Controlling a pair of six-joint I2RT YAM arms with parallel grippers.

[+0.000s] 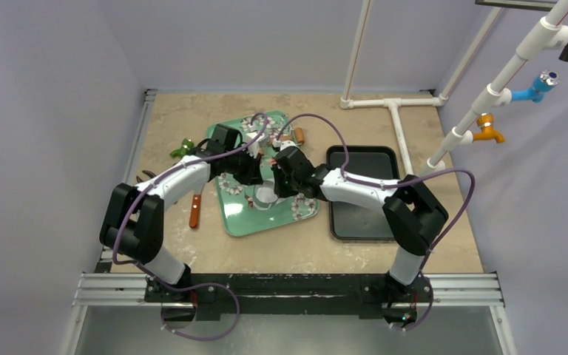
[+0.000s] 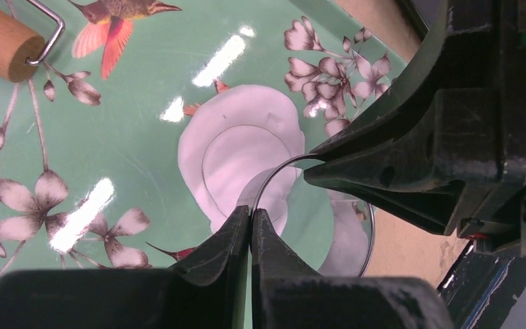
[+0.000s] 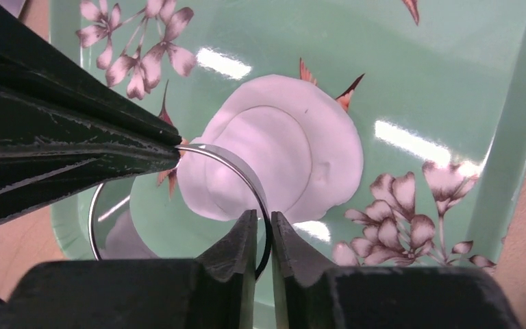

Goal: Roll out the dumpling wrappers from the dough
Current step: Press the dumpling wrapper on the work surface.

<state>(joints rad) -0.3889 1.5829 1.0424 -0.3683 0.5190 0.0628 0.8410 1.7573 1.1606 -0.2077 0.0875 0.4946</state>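
The dough [image 2: 240, 144] lies pressed flat on the green flowered tray [image 1: 240, 220], white and matte, with a round wrapper-sized outline marked in it. It also shows in the right wrist view [image 3: 281, 144]. A round metal ring cutter [image 1: 265, 197] sits over the dough's near edge, off the marked round. My left gripper [image 2: 251, 212] is shut on one side of the ring's wall [image 2: 366, 233]. My right gripper [image 3: 264, 216] is shut on the opposite side of the ring [image 3: 96, 212]. The two grippers face each other over the tray's middle.
A rolling pin's wooden end [image 2: 0, 48] with a wire handle lies on the tray's far part. An orange-handled tool [image 1: 194, 211] lies left of the tray. An empty black tray [image 1: 362, 214] stands to the right. White pipes [image 1: 396, 111] run along the back right.
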